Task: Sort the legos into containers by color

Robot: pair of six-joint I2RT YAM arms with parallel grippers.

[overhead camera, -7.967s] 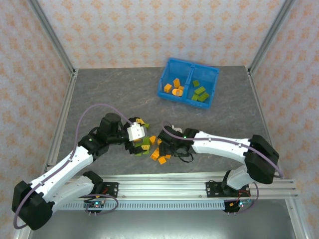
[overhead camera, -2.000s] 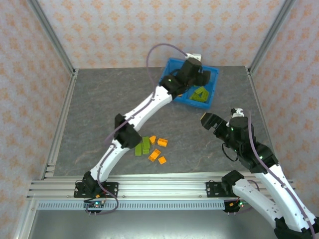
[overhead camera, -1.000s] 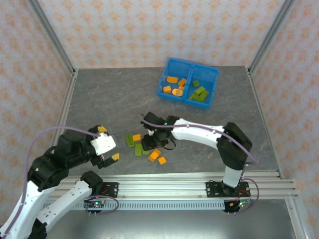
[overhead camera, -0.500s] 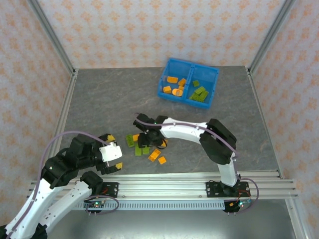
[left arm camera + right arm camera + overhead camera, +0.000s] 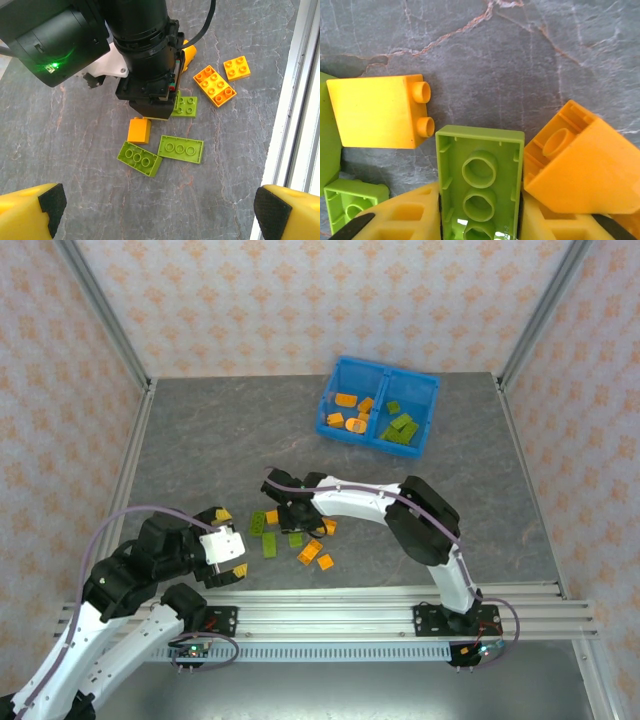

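The legos lie loose on the grey table [image 5: 200,440] in front of the arms. My right gripper [image 5: 480,222] is closing on an olive-green brick [image 5: 480,180], hollow side towards the camera, down among the pile. An orange brick [image 5: 375,111] lies to its left and another orange brick [image 5: 577,167] touches its right. In the top view the right gripper [image 5: 296,513] sits over the pile. My left gripper [image 5: 232,544] hangs open to the left of the pile with nothing between its fingers. The left wrist view has several green and orange bricks [image 5: 215,86].
The blue bin [image 5: 428,412] stands at the back right. Its left compartment holds orange bricks [image 5: 347,412] and its right one green bricks [image 5: 402,426]. A metal rail [image 5: 330,608] runs along the near edge. Patterned walls enclose the table.
My right gripper has moved left over the pile and is closing on the green brick. The left arm has shifted left and stayed open.
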